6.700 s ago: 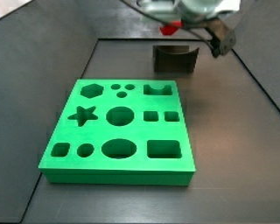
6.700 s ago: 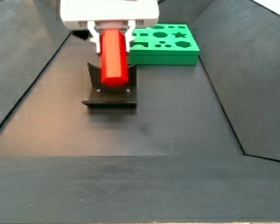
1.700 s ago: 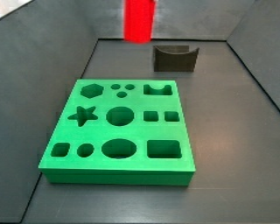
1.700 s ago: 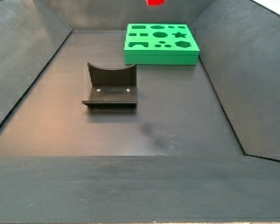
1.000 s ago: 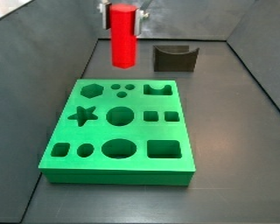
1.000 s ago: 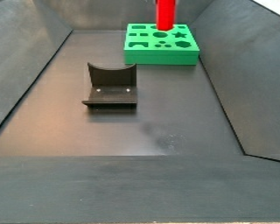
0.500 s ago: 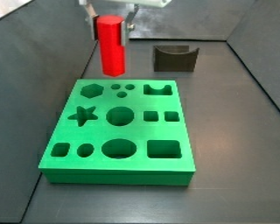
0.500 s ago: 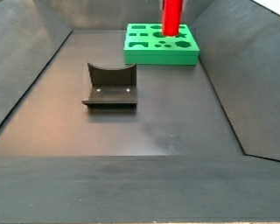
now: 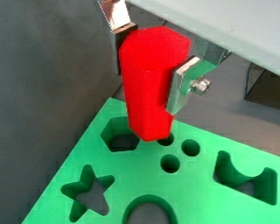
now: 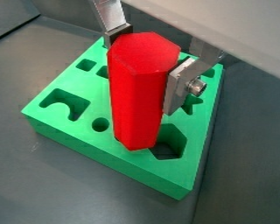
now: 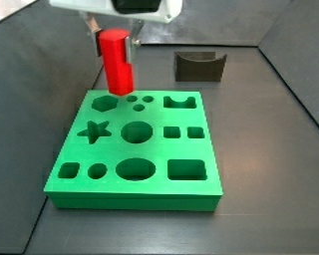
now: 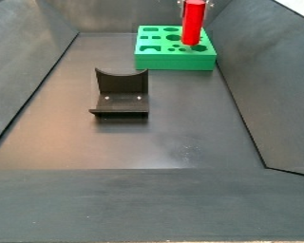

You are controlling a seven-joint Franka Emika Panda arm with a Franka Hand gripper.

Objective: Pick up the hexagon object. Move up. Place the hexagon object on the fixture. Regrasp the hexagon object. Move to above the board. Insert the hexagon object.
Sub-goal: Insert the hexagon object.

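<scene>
currently your gripper (image 9: 152, 54) is closed on the hexagon object (image 9: 149, 83), silver plates clamping its upper flanks above the board (image 11: 136, 144). you hold the smooth red prism upright, long axis vertical, lower end in the air beside the hexagonal cut-out (image 9: 119, 136); it has not entered. the dark fixture (image 12: 119, 93) with its curved notch stands well apart, unoccupied.

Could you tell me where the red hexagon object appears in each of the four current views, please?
Wrist view: hexagon object upright between the gripper fingers, above the board, just right of its hexagonal hole.
Wrist view: hexagon object fills the centre, just left of the same hole.
Side view: hexagon object at upper left, over the board.
Side view: hexagon object at top, over the board.
Shared landmark: the green board.
</scene>
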